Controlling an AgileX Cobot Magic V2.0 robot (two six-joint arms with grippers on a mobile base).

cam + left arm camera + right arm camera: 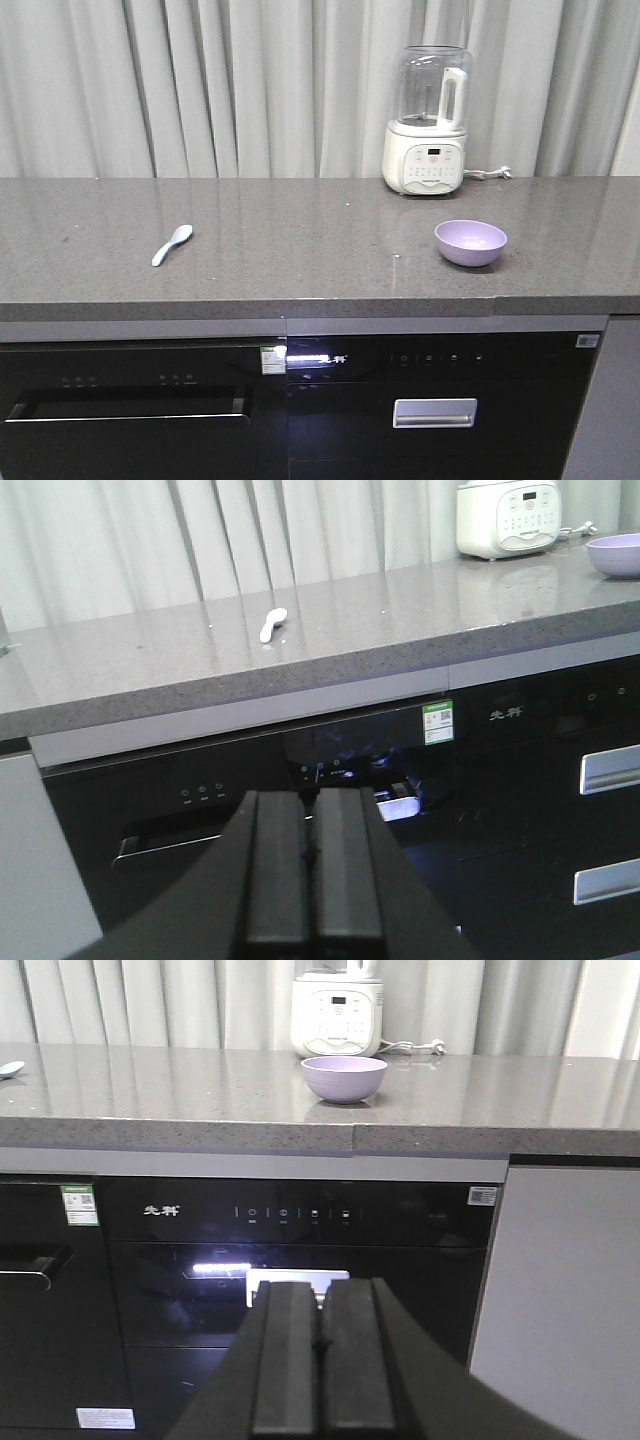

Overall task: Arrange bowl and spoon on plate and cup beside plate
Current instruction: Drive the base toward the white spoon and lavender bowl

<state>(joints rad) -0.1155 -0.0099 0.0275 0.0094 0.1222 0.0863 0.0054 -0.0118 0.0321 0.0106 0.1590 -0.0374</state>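
Bottom centre of the left wrist view: left tool (310, 825), black fingers pressed flat together, closed with nothing between them. Same at bottom centre of the right wrist view: right tool (318, 1305), fingers shut tight and holding nothing, low before the black appliance fronts (140, 400) under the desk (300, 270).

Glossy black panels across the lower part of the front view, with a small label (270, 360) near the middle, a row of faint symbols to its right, and a silver handle (434, 412) at lower right. Above them, grey speckled desk spanning the frame from left edge to right edge.

Left of centre on it, the spoon (172, 245), pale blue-white, lying flat and aslant, scoop toward upper right, handle toward lower left. Right of centre and well apart from the spoon, the bowl (470, 242), lavender, upright, roughly midway between front and back of the desk.

Behind the bowl, toward the upper right, a cream-white blender (428, 120) with clear jug and white handle, standing at the back of the desk, cord (488, 173) trailing to the right. Farthest back, pale pleated curtain (200, 80) filling the top of the frame.
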